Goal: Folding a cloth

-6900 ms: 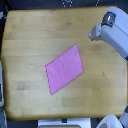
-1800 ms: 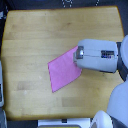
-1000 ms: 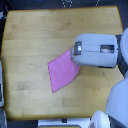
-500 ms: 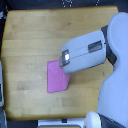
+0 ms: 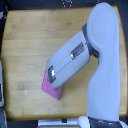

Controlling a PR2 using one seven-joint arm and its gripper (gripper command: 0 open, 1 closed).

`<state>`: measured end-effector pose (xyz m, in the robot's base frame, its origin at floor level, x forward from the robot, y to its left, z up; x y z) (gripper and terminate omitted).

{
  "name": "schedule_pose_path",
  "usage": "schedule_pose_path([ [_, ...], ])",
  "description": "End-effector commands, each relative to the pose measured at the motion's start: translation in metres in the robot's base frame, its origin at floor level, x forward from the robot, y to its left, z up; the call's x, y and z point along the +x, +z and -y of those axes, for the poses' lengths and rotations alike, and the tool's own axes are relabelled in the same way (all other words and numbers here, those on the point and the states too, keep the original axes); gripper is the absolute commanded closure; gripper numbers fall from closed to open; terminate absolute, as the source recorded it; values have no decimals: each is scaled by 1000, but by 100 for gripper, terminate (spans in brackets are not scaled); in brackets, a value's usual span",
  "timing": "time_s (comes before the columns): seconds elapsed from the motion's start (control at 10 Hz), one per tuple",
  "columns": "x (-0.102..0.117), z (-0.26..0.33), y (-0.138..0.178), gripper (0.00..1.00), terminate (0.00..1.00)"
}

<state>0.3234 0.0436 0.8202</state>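
The pink-magenta cloth [image 5: 50,90] lies on the wooden table [image 5: 30,40], left of centre and toward the near edge. Only its lower-left part and a sliver of its upper edge show; the arm covers everything else. My grey-white arm reaches in from the exterior view's right and slants down-left over the cloth. My gripper [image 5: 51,76] is at the arm's lower-left end, right above the cloth. Its fingers are hidden from this angle, so I cannot tell whether they hold the fabric.
Dark objects [image 5: 67,4] sit past the table's far edge. A grey item [image 5: 2,85] stands at the left edge of the view. A white object [image 5: 80,121] lies by the table's near edge. The robot's large white body [image 5: 107,75] covers the right side.
The arm has swung from the right side down-left across the cloth. Much less of the pink fabric shows now, and its right corner is no longer visible.
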Motion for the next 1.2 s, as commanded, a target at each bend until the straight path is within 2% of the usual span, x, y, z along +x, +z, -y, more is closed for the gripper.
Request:
schedule_pose_path([
  [0.0,2,-81,-30,100,0],
  [0.1,3,-84,-31,100,0],
  [0.4,29,-118,-51,100,0],
  [0.7,25,-105,-58,100,0],
  [1.1,29,-95,-66,100,0],
])
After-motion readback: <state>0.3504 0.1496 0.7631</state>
